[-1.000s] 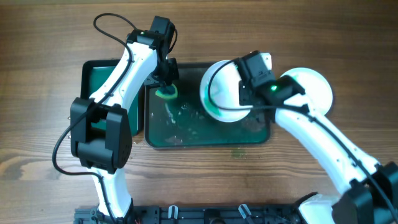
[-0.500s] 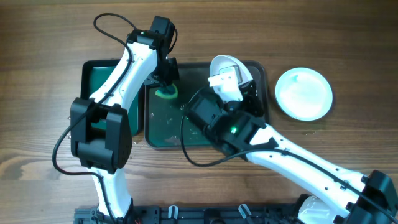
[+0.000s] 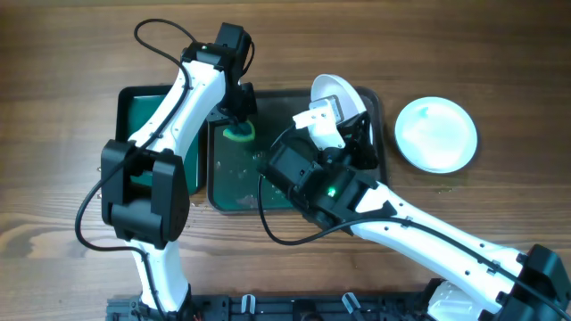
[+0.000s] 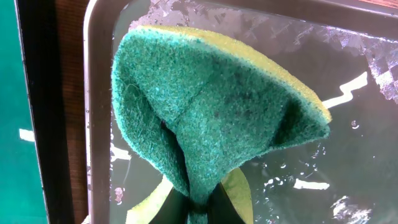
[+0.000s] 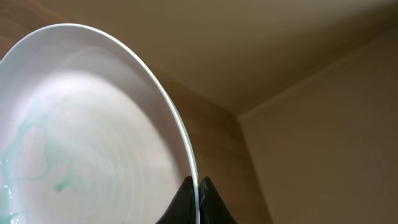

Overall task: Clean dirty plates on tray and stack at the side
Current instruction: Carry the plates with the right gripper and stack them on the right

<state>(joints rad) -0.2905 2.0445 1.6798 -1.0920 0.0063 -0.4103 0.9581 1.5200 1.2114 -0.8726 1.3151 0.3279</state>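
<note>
1. The round white plate [image 3: 336, 91] stands tipped up on edge over the far right part of the large dark green rectangular tray [image 3: 239, 189]. It is slightly farther right than half a second ago. A second ago it lay much flatter over the tray's middle right.
2. The right pincer [image 5: 198, 194] is clamped on this plate's rim from below, one dark tip on either side of the thin edge (faint teal streaks mark the plate's lower left face in the wrist view).
3. The right arm [image 3: 419, 234] has swung round. A second ago it reached in from the right, across the other plate. Now its wrist block sits over the tray's right half and hides that part.
4. The left pincer [image 3: 238, 118] has not moved across the frames. It is closed on the folded green-and-yellow sponge [image 4: 217, 118] at the tray's wet far left corner. I cannot tell whether the sponge touches the surface.
5. The second round white plate [image 3: 435, 134] lies flat on the wooden counter [image 3: 53, 62] just right of the tray, in the same spot as before and now uncovered.
6. The smaller bright-green tray [image 3: 141, 111] sits just beside the dark tray's left side, and the left arm [image 3: 178, 94] crosses above it.
</note>
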